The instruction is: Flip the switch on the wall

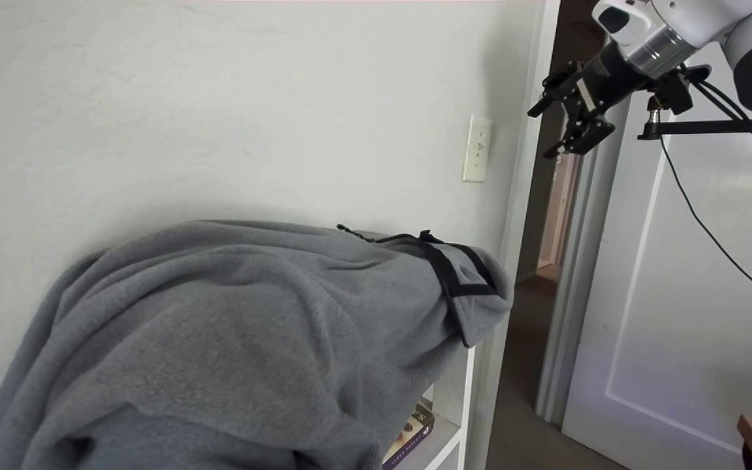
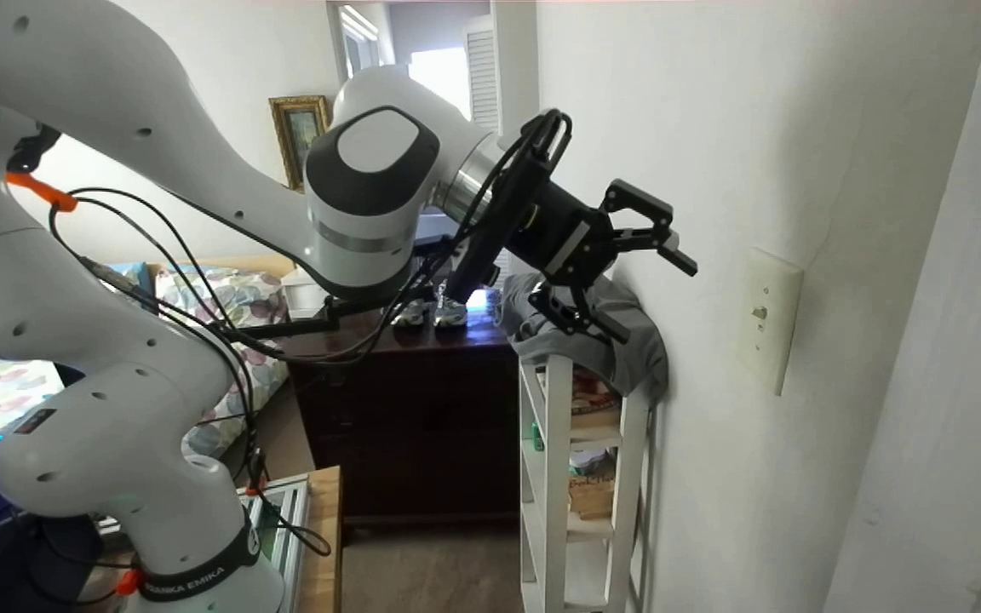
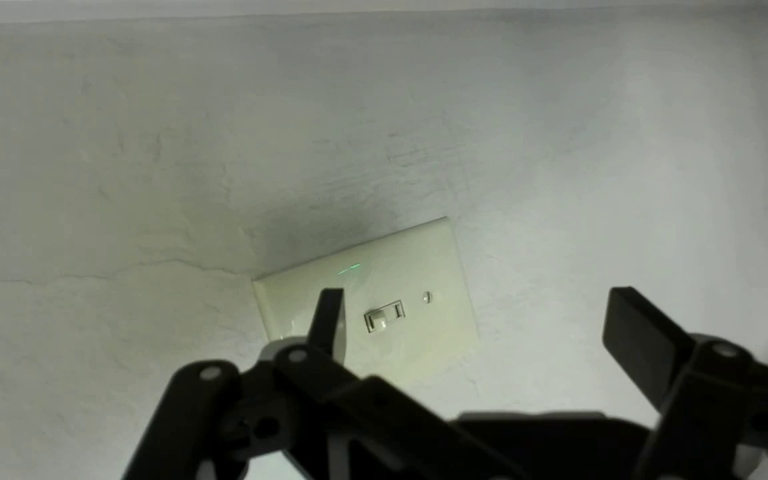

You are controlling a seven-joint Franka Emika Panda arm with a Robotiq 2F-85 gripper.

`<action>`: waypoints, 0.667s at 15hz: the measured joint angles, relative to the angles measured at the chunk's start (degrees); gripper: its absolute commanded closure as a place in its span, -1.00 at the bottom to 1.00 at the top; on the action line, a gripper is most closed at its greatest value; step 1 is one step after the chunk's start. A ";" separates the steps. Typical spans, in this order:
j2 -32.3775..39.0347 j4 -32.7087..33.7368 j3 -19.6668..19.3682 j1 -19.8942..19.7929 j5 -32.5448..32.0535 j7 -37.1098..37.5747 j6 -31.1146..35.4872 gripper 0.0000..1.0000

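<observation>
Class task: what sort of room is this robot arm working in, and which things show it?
Probably a bedroom in a home: an exterior view shows a bed with patterned bedding, a dark chest of drawers with sneakers on top, and a gilt-framed picture.

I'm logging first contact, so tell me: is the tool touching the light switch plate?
Apart. Both exterior views show a gap between the open tool and the switch plate, with wall visible in between.

White panelled door (image 1: 689, 313), dark dresser (image 2: 418, 426)
</observation>
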 measured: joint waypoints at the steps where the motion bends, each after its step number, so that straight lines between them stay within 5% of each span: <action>1: 0.34 0.05 -0.11 -0.59 -0.30 0.00 1.47 -1.00; 10: 6.91 1.66 -0.59 -3.99 -0.72 -1.85 14.80 -1.00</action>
